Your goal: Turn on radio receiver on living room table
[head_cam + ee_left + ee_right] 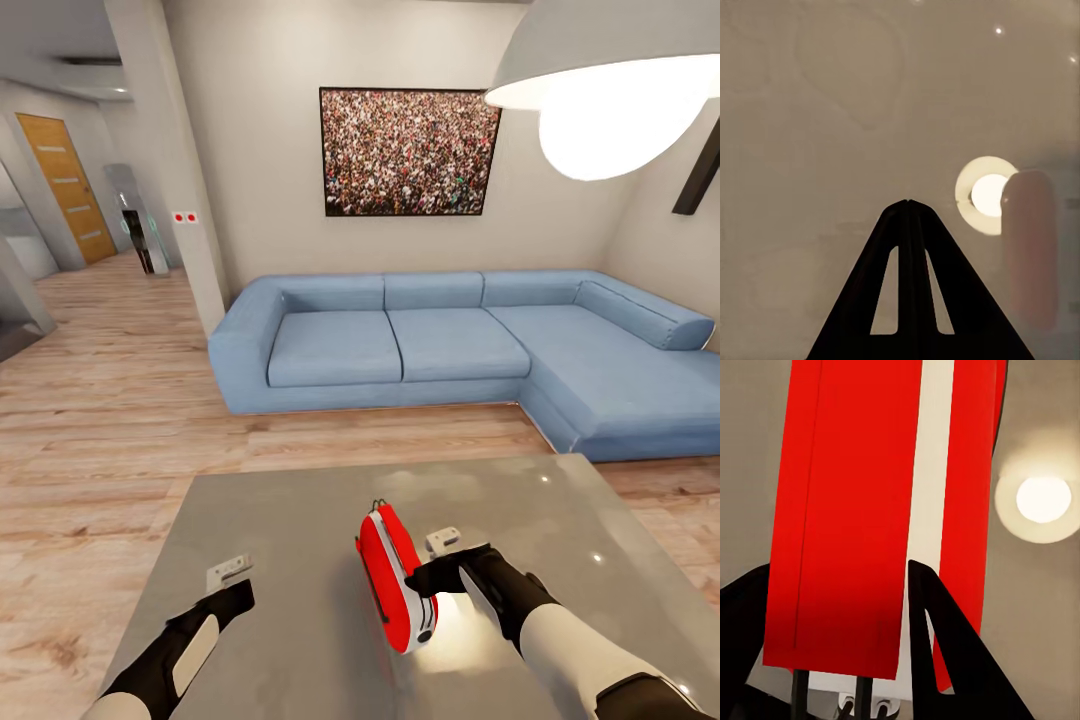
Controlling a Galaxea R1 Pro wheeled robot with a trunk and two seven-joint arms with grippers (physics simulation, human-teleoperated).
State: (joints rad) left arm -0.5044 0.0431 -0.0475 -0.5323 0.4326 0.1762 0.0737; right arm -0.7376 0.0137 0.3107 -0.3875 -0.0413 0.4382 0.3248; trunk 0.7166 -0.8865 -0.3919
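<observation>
Red radio receiver (396, 577) on edge on glossy grey table (290, 540), pinched between right gripper (432, 573) jaws. Left gripper (240, 592) over bare tabletop, jaws pressed together. Blue sofa (450, 350) beyond.

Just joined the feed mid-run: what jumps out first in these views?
The slim red radio receiver with a white-silver band stands on edge on the glossy grey table, with the right gripper touching its side, apparently around it. Behind the table sits a blue L-shaped sofa under a framed crowd photo. The left gripper, fingers together, hovers over the table.
</observation>
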